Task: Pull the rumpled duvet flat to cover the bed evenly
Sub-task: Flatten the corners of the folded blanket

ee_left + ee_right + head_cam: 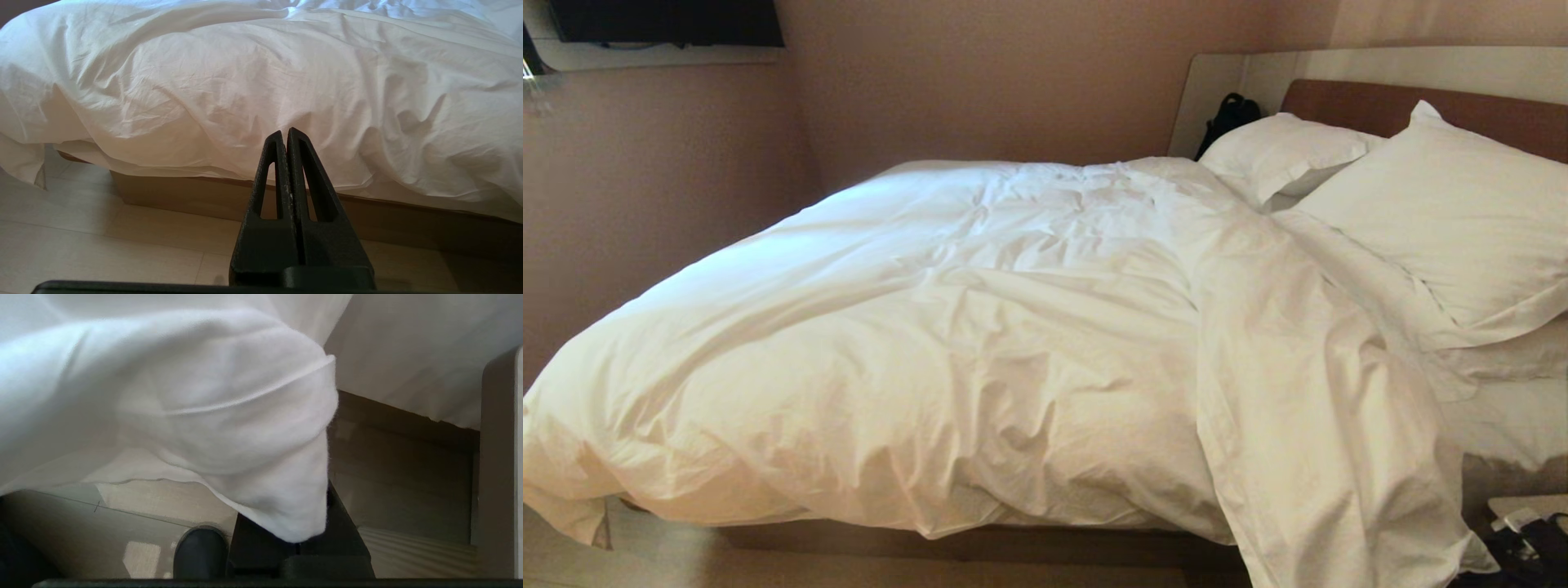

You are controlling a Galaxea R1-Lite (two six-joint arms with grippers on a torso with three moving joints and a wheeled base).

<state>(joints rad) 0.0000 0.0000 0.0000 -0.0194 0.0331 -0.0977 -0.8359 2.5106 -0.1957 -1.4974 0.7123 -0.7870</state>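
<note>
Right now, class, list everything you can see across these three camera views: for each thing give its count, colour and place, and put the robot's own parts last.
duvet: one, white, rumpled over the bed, a corner hanging off the near right side
bed: one, brown base under the duvet, brown headboard at far right
pillows: two, white, at the headboard end
sheet: one, white, bare strip below the pillows
bag: one, black, in the far corner beside the headboard
screen: one, dark, on the wall at top left
floor: pale boards, in front of the bed
left tool: one, black, shut, empty, before the bed's near edge
right tool: one, black, shut on the duvet's hanging corner
</note>
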